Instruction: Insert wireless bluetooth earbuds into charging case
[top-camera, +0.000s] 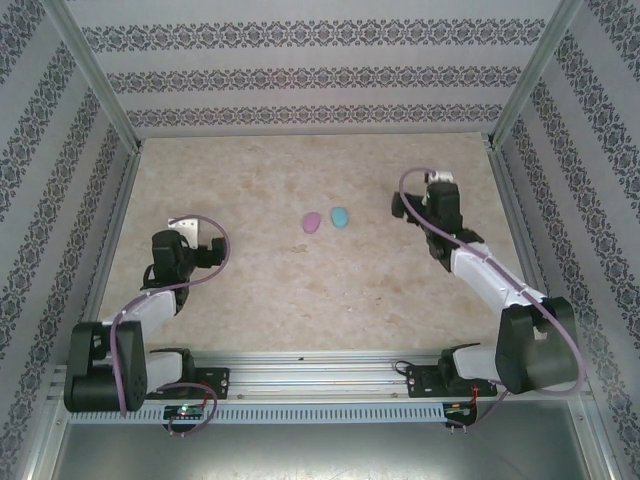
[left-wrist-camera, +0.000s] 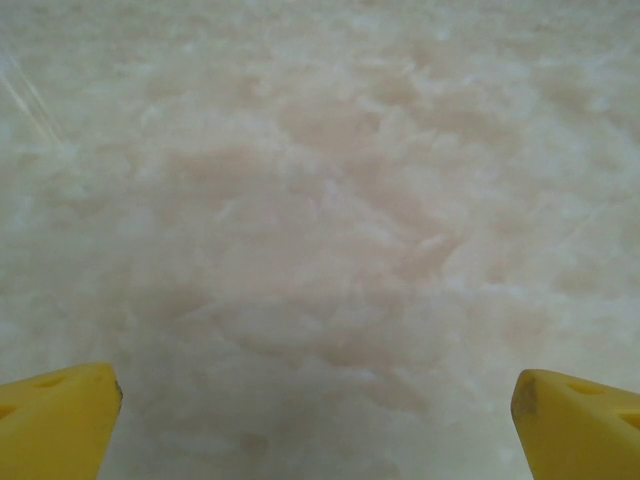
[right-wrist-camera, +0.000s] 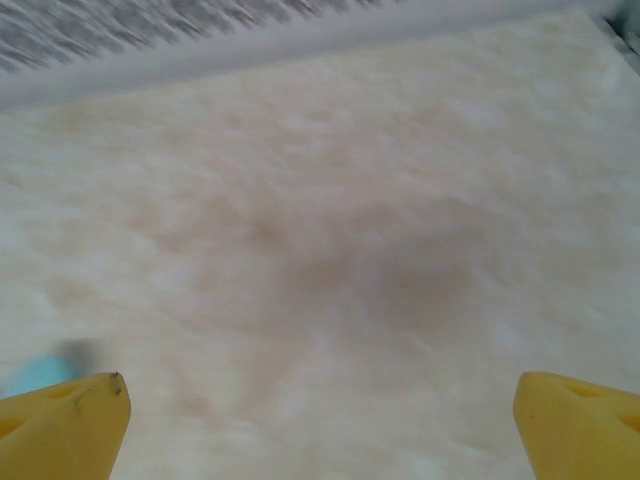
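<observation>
My left tool stands wide and empty over bare table. My right tool is equally wide and holds nothing. Mid-frame from above, the pink case and blue case lie side by side, seemingly shut. I judge the earbuds are inside and the work is about done. Both cases lie between my tools, nearer the right one.

Setting was a robot test cell in a lab, not a home. The bench, marble-look on top, sat boxed in by three panel walls papered in a striped damask print and framed by bare aluminium posts. The left arm and right arm were bolted to a slotted metal rail at the near edge, with purple cables looped along them.
</observation>
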